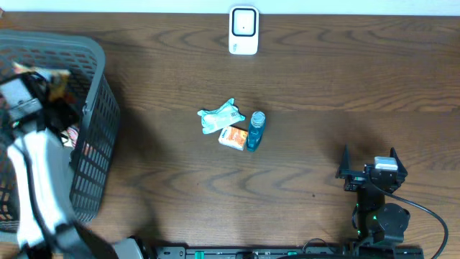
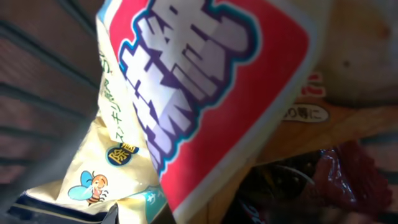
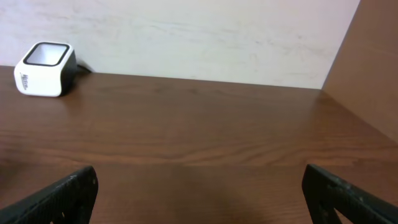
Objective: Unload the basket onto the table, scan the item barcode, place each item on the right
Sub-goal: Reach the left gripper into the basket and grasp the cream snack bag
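Pick step: left gripper [image 1: 32, 90] is down in the basket [image 1: 97, 108], fingers clamped on a bag of disinfecting wipes that fills the left wrist view. The fingers themselves aren't visible there, so the hold is judged from the bag sitting right at the lens. Bag is still inside the basket at table left. Its long axis runs diagonally in the wrist view, top right down to lower left, printed face toward the camera; barcode not visible. Next move, as I judge it: let go of the bag inside the basket and reach in again. Right gripper [image 1: 371, 171] parked near right, fingers wide, empty. Three small items [image 1: 233, 128] lie mid-table
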